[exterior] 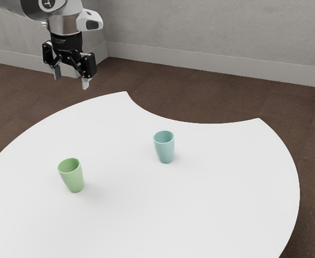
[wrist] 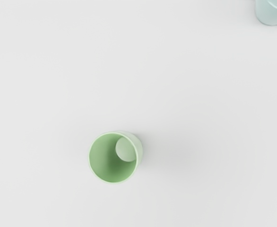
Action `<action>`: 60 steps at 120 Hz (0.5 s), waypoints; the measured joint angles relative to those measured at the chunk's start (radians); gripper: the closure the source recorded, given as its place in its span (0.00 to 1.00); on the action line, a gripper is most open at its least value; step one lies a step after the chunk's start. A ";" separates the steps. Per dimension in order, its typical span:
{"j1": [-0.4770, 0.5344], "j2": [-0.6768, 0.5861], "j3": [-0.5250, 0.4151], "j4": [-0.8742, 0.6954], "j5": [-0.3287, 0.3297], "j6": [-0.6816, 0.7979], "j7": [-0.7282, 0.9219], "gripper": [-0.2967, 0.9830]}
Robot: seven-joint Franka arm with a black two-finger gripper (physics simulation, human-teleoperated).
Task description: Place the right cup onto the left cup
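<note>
My gripper (exterior: 71, 78) hangs high at the exterior view's upper left, fingers apart with nothing between them, well above both cups. A green cup (exterior: 74, 178) stands upright on the white table (exterior: 200, 215), toward the exterior view's left. Farther to that view's right, and farther back, a teal cup (exterior: 165, 150) also stands upright, apart from the green one. Looking down in the wrist view, I see into the open mouth of the green cup (wrist: 111, 158); part of the teal cup (wrist: 271, 13) is cut off at the picture's corner.
The white table has a curved outer edge and a concave cut-out (exterior: 195, 123) behind the teal cup. Brown floor (exterior: 200, 97) and a grey wall (exterior: 211, 27) lie beyond it. Bare tabletop separates the two cups.
</note>
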 joint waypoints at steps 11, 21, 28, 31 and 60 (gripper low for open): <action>0.004 0.012 -0.003 0.001 0.001 0.010 -0.004 0.23; 0.027 0.038 -0.026 0.002 0.003 0.034 -0.007 0.23; 0.035 0.060 -0.045 0.003 0.005 0.055 -0.010 0.23; 0.030 0.072 -0.049 0.005 0.004 0.065 -0.012 0.23; -0.007 0.215 -0.087 0.068 0.003 0.158 -0.024 0.23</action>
